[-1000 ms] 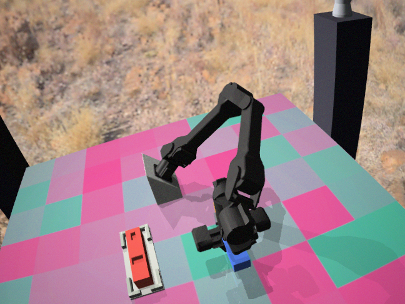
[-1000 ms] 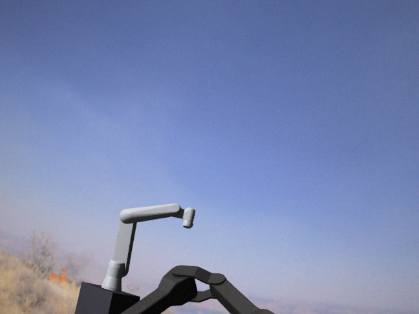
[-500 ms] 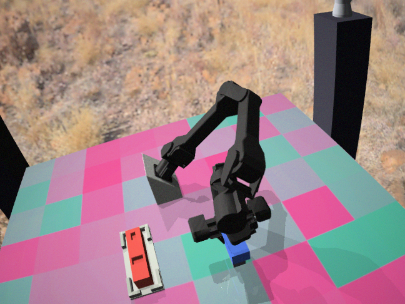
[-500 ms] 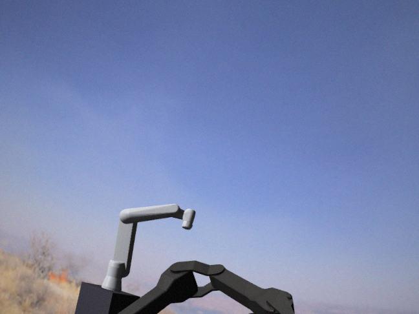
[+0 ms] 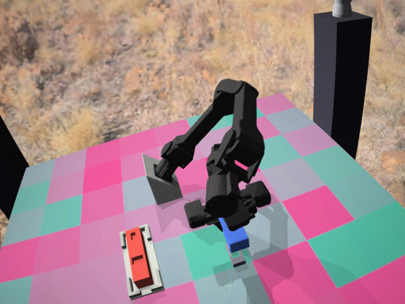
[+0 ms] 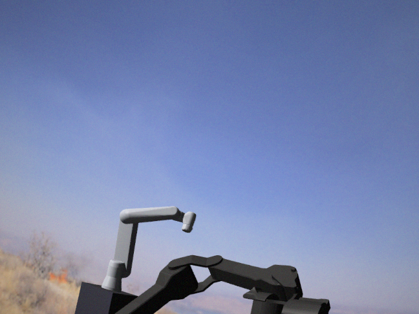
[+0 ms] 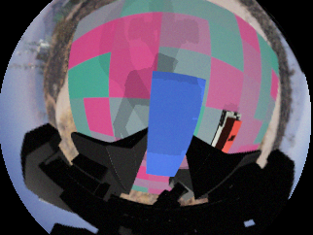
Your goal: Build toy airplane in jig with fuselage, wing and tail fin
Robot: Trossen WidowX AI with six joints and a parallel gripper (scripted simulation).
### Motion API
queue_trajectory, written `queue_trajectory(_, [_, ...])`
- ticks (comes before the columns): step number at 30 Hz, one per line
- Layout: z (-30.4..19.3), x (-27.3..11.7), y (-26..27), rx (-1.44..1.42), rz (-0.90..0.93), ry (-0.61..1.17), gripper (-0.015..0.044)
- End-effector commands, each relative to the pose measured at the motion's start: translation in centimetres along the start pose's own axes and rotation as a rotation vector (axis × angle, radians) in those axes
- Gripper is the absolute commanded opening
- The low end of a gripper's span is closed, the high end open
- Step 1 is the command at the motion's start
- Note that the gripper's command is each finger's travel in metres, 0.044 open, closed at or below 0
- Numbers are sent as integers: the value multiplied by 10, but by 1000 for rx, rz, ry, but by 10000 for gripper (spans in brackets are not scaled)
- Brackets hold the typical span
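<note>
The pincer (image 5: 225, 225) (image 7: 167, 132), partly open, grips the blue wing (image 5: 235, 238) (image 7: 176, 117) above a small grey holder (image 5: 237, 258); apart from it, the red fuselage (image 5: 139, 258) (image 7: 233, 136) lies in the pale cradle (image 5: 155, 274) (image 7: 220, 133) on the checkered tabletop (image 5: 104, 202) (image 7: 133, 44).

The fingers (image 5: 219, 225) grip a blue block (image 5: 235, 236) above a small grey holder (image 5: 238, 259).

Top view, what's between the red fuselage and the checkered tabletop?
The pale jig lies under the red fuselage; the top view shows it.
</note>
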State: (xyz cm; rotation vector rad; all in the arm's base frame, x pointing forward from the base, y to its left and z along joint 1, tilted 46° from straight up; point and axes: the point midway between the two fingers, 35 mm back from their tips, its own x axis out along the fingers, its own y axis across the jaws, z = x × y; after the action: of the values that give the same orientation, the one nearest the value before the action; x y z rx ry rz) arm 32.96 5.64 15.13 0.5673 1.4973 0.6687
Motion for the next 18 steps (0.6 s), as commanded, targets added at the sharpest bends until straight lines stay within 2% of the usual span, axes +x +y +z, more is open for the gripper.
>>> queue_trajectory(1, [-1,-15,-1,2,-2,-2,0])
queue_trajectory(7, [-2,-22,-3,15,0,-2,0])
queue_trajectory(18, [3,-19,-38,208,-11,-6,0])
